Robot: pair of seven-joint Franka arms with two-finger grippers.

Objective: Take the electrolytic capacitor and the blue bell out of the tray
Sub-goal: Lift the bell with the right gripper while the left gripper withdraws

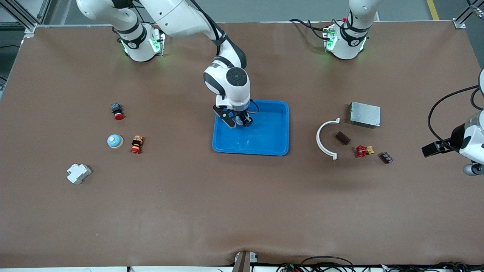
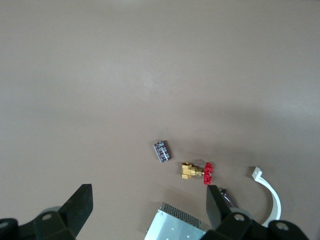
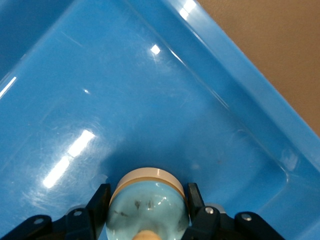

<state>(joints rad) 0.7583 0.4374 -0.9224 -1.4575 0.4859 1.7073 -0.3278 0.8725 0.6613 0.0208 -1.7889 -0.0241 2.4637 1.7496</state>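
A light-blue domed bell (image 3: 148, 207) on a beige base sits between my right gripper's (image 3: 148, 202) fingers, which press on its two sides. That gripper (image 1: 239, 121) is low in the blue tray (image 1: 281, 130), by the corner toward the right arm's end. A similar blue bell (image 1: 114, 141) stands on the table toward the right arm's end. The capacitor (image 1: 386, 157), a small dark cylinder (image 2: 161, 151), lies toward the left arm's end. My left gripper (image 1: 434, 148) hovers open (image 2: 148, 202) and empty at that end, apart from the capacitor.
Beside the capacitor lie a red-handled brass valve (image 1: 363, 150), a brown block (image 1: 342, 138), a white curved clip (image 1: 325, 139) and a metal box (image 1: 365, 114). Toward the right arm's end are two red push buttons (image 1: 117, 111) (image 1: 136, 144) and a white breaker (image 1: 78, 173).
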